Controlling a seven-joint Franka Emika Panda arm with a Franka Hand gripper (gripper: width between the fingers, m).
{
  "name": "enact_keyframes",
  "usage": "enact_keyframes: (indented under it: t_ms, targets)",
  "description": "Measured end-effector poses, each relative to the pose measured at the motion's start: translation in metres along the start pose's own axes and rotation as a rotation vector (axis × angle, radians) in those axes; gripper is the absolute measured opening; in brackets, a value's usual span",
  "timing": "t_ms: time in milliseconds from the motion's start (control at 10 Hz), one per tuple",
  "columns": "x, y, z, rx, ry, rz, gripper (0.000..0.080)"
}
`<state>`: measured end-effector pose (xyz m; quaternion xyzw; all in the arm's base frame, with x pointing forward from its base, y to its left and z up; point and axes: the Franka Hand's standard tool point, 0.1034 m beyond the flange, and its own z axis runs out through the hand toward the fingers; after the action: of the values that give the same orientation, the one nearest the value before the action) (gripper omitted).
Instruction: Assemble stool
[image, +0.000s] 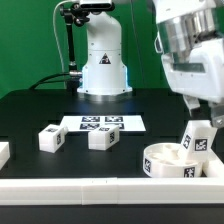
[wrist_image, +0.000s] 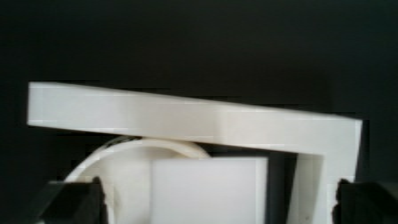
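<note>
The round white stool seat (image: 165, 163) lies at the exterior view's right front, with a marker tag on its side. One white block leg (image: 197, 138) stands on it, slightly tilted. My gripper (image: 204, 110) hangs just over that leg's top. In the wrist view the leg (wrist_image: 206, 190) sits between my fingers (wrist_image: 71, 200), with a gap on each side, so my gripper (wrist_image: 222, 208) is open. The seat's curved rim (wrist_image: 143, 150) shows beside the leg. Two more legs (image: 52, 138) (image: 101, 138) lie loose mid-table.
The marker board (image: 100, 123) lies flat behind the loose legs. The robot base (image: 102, 70) stands at the back. A white border rail (image: 90, 186) runs along the front, and its corner (wrist_image: 178, 108) shows in the wrist view. Another white part (image: 3, 152) sits at the far left.
</note>
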<state>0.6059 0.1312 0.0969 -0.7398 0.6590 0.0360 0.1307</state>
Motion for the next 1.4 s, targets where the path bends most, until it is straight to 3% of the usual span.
enact_keyframes:
  t_ms: [100,300,400,800,1400]
  targets:
    - [-0.0045,-0.0006,-0.0075,-0.006,-0.010,-0.008,0.0642]
    - [-0.0038,0.0000,-0.0061,-0.006,-0.010,-0.069,0.0649]
    - [-0.0036,0.0001,-0.0061,-0.006,-0.009,-0.170,0.0649]
    - [-0.0094,0.0001,-0.0076,-0.052,0.062,-0.668,0.0649]
    - [-0.0051,0.0000,-0.0095,-0.070,0.059,-1.092,0.0649]
